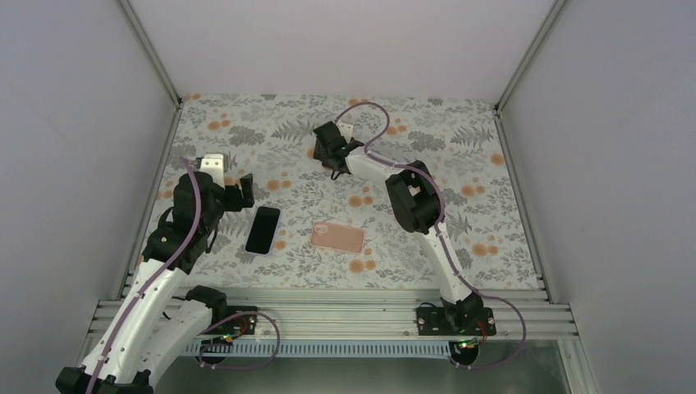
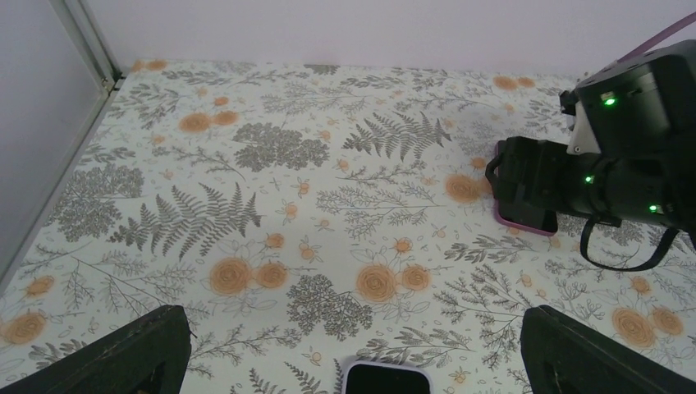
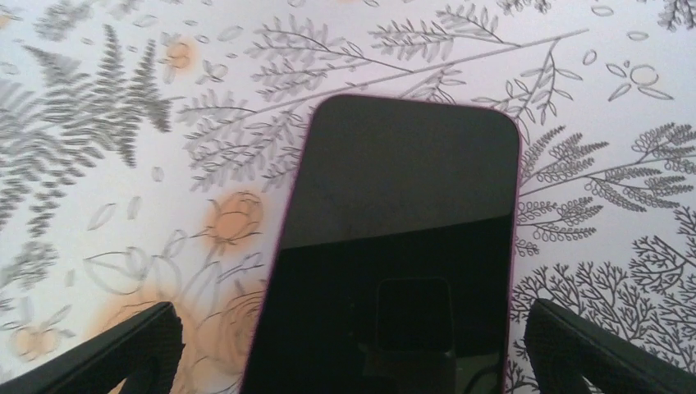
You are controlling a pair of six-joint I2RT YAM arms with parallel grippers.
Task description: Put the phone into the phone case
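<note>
Top view: the phone case [image 1: 337, 237] lies flat, a pale-rimmed phone [image 1: 263, 230] just left of it, the right gripper [image 1: 330, 154] well beyond it.

Left wrist: the left gripper [image 2: 353, 345] is spread wide and holds nothing. A pink-rimmed phone [image 2: 525, 220] lies under the right one.

Right wrist: jaws wide, straddling that phone, its long axis running straight ahead between them. Best descend centred and pinch across its width.
</note>
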